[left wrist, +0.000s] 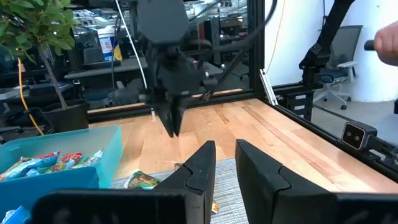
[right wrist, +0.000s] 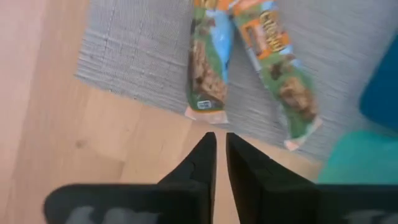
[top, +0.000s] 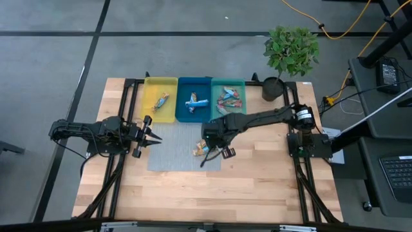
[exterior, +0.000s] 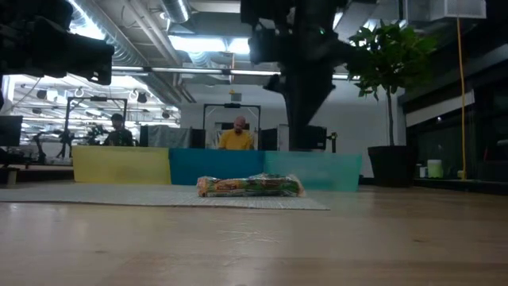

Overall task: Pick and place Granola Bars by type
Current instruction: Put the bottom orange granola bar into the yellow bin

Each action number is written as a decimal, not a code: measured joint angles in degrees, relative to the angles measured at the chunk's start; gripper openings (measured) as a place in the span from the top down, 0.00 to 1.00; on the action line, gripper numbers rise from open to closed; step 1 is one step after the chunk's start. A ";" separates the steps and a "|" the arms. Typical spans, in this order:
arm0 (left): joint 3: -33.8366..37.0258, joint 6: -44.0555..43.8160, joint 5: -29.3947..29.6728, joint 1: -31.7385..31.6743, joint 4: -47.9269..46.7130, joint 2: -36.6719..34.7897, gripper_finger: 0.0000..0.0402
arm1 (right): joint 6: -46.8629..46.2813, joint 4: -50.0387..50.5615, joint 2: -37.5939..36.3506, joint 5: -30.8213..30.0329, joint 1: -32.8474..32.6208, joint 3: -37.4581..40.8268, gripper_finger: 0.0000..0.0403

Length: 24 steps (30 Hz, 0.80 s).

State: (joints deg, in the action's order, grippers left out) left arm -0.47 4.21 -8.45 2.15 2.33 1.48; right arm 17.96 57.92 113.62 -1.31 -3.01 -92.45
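Two green-and-orange granola bars [right wrist: 208, 68] [right wrist: 277, 74] lie side by side on the grey mat [top: 174, 151], also seen as a pair [top: 201, 148] [exterior: 250, 186]. My right gripper [right wrist: 219, 146] hangs above the mat's edge just beside their ends, pointing down, its fingers parted by only a narrow slit and touching nothing; the low view shows the right gripper [exterior: 298, 143] well clear of the bars. My left gripper [top: 151, 137] waits at the mat's left side, level and a little open, with nothing in it. A bar lies in the yellow tray [top: 151, 87], bars in the blue tray [top: 183, 84], several in the teal tray [top: 239, 84].
The three trays stand in a row at the table's far side. A potted plant [top: 273, 87] stands at the far right corner. Bare wood lies toward the near edge. People sit in the room beyond the table [exterior: 238, 137].
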 joint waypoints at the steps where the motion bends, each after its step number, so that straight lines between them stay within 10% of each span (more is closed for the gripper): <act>1: 0.00 -0.01 0.00 0.00 0.00 -0.01 0.86 | -0.67 -0.95 0.00 0.01 -0.17 1.11 0.89; 24: 0.00 0.00 0.00 0.00 0.00 0.01 0.85 | -2.93 -14.39 0.28 4.55 -1.30 5.63 0.42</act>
State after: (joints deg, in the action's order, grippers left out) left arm -0.47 4.21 -8.45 2.15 2.33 1.49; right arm 15.04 43.53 113.90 3.25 -4.30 -86.83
